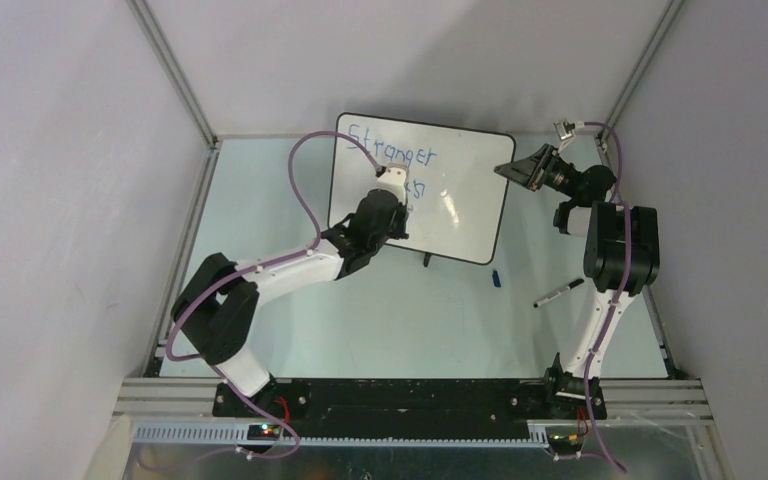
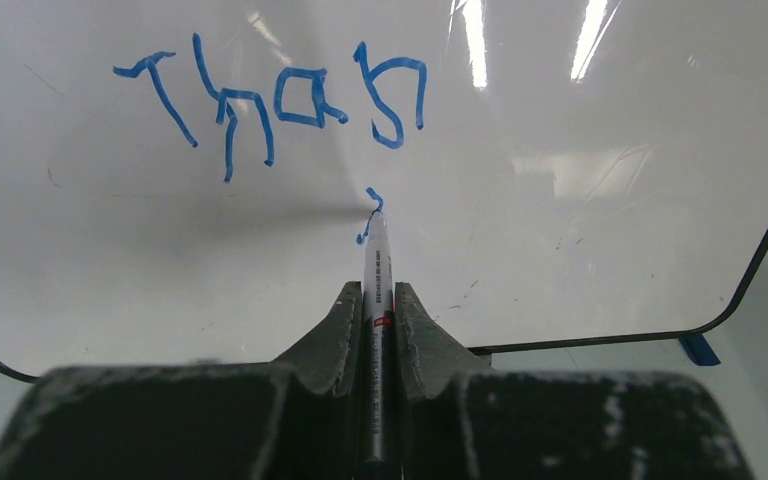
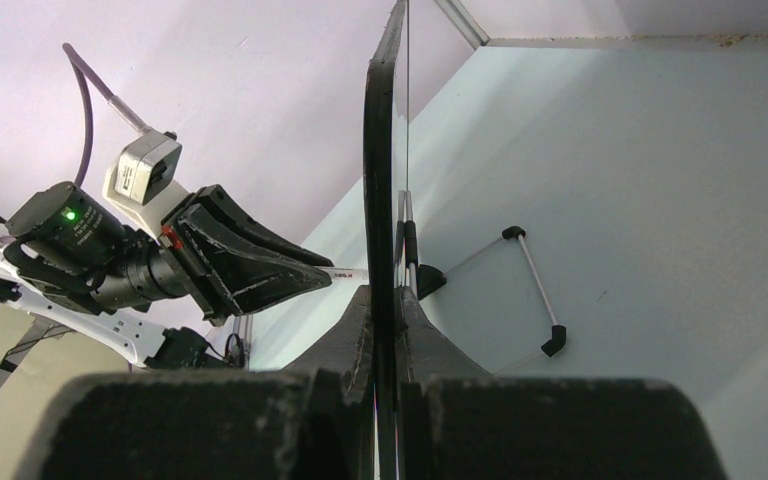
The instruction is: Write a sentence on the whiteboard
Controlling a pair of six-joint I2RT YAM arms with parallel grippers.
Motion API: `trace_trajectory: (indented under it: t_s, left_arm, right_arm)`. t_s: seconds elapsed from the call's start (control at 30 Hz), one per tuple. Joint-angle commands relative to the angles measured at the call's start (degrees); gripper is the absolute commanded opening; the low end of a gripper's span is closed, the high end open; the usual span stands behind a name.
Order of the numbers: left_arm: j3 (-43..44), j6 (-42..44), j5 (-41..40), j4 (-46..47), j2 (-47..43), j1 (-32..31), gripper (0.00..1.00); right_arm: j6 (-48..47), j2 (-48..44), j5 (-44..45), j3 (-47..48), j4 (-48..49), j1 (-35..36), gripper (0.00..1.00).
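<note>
Whiteboard (image 1: 460, 205) writing is partway done. Nearest, the left gripper (image 2: 378, 325) is clamped tight on a marker (image 2: 377, 265). Its tip touches the board's face just below the word "Than", where a small hooked stroke begins. The sentence (image 2: 280, 100) runs from there up towards the board's top edge, with "Stranger" uppermost. At the board's right edge, the right gripper (image 3: 385, 330) pinches the rim between closed fingers. Pressing too hard could shove the board backwards or skid the tip. If that pinch slipped, the board could tip and spoil the line.
</note>
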Motion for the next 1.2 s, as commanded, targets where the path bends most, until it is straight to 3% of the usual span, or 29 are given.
trace_trajectory:
  t_s: [0.0,0.67,1.17]
  left_arm:
    - [-1.47,0.87,-2.05,0.45,-1.67,-0.44,0.00]
    - [-3.87,0.74,-2.56,0.18,-2.82,-2.06,0.00]
    - [0.12,2.47,-5.41,-1.90,-2.20,-2.04,0.00]
  right_arm:
    - [3.76,-4.35,0.67,0.58,2.37,-0.26,0.00]
    - [3.77,-4.53,0.58,0.55,2.39,-0.18,0.00]
    - [3.76,-4.55,0.61,0.57,2.38,-0.17,0.00]
